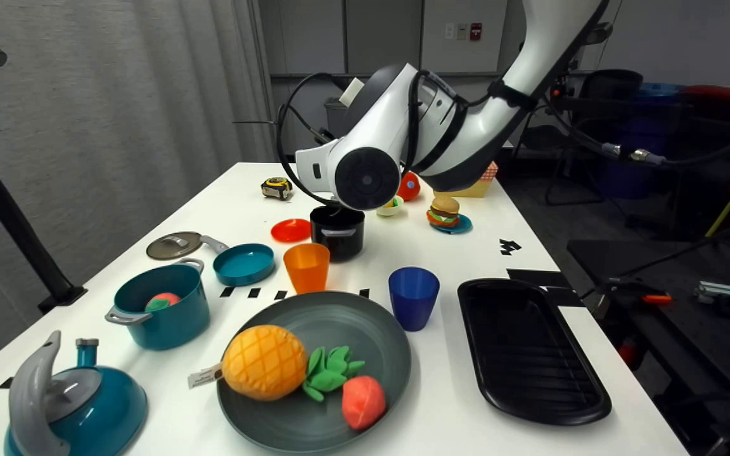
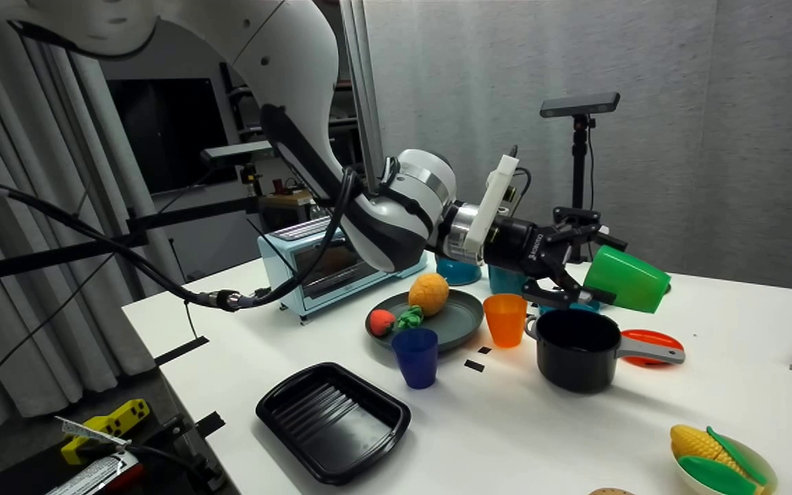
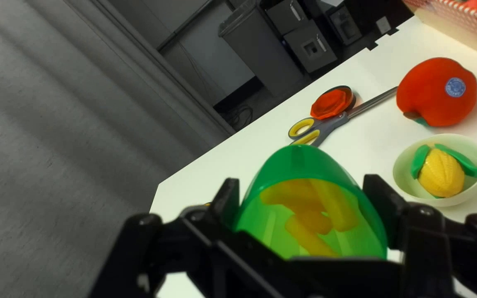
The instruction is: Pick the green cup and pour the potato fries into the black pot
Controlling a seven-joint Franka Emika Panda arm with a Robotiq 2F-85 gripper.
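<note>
My gripper (image 2: 606,269) is shut on the green cup (image 2: 630,278) and holds it in the air, tilted well over. In the wrist view the fingers (image 3: 302,192) press on both sides of the green cup (image 3: 300,159). Several yellow-orange fries (image 3: 311,219) show inside it. The black pot (image 2: 575,368) stands upright on the table with its grey handle out to one side; no fries show in its dark opening. The cup is above the pot's handle side, apart from the pot. The black pot (image 1: 343,250) also shows in an exterior view, where the arm hides gripper and cup.
The orange cup (image 2: 505,323) stands close to the pot and the blue cup (image 2: 416,361) farther off. A red plate (image 2: 667,338) lies by the pot's handle. A black tray (image 2: 324,409), a grey plate (image 1: 371,326), a teal pot (image 1: 175,323) and a corn bowl (image 2: 767,471) are also around.
</note>
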